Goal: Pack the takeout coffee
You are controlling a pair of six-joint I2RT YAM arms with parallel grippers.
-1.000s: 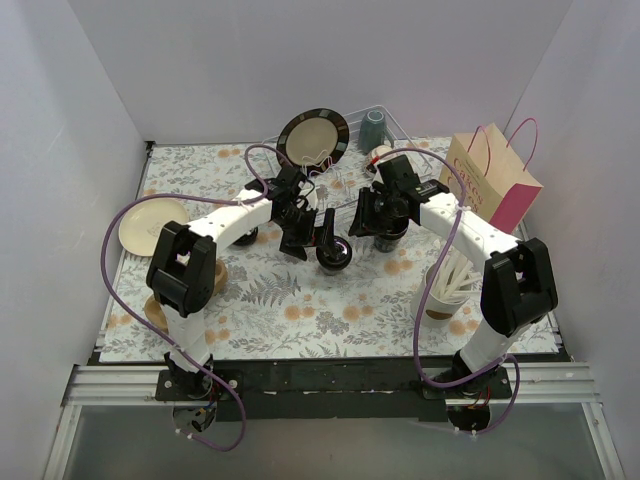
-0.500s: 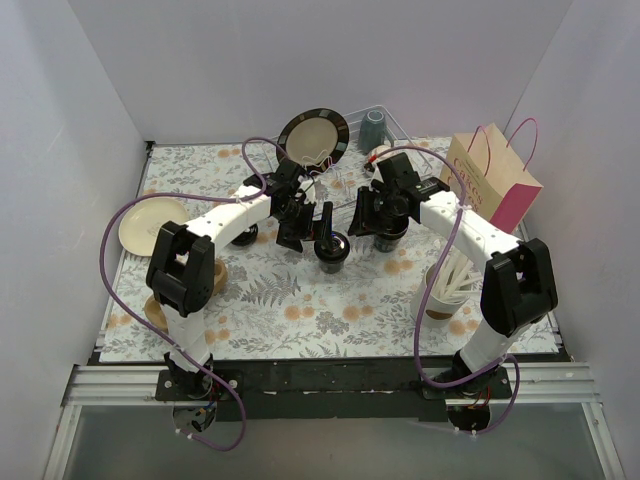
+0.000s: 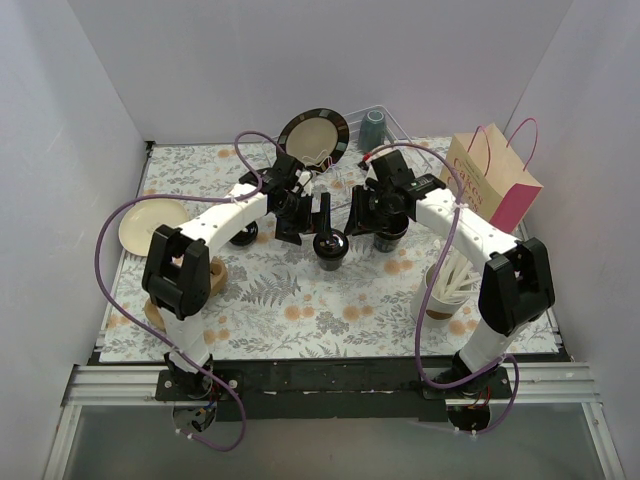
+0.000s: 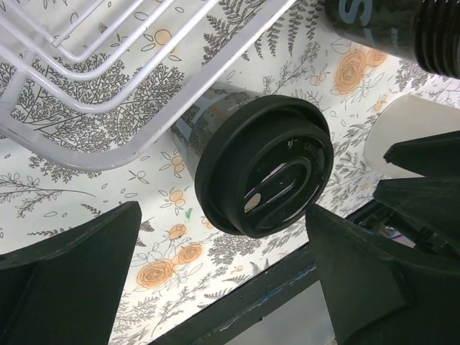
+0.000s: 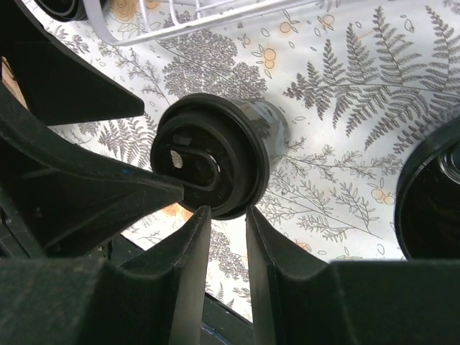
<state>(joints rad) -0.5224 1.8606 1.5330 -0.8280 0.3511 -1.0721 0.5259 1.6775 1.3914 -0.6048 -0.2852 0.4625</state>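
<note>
Floral-print tabletop (image 3: 290, 300) boxed in by plain white walls (image 3: 300, 60), a wire rack (image 4: 108, 108) at the back and a paper bag (image 3: 490, 180) off to the right. The left claw (image 4: 223, 212) is spread wide, one finger on each side of the lidded coffee cup (image 4: 262, 165), clear of it on both sides. That cup stands upright mid-tabletop, just beside the rack. The right claw (image 5: 224, 215) shows a narrow gap with nothing in it, its tips at the cup's rim; whether they touch, can't tell. A second black cup (image 3: 391, 240) sits under that arm.
</note>
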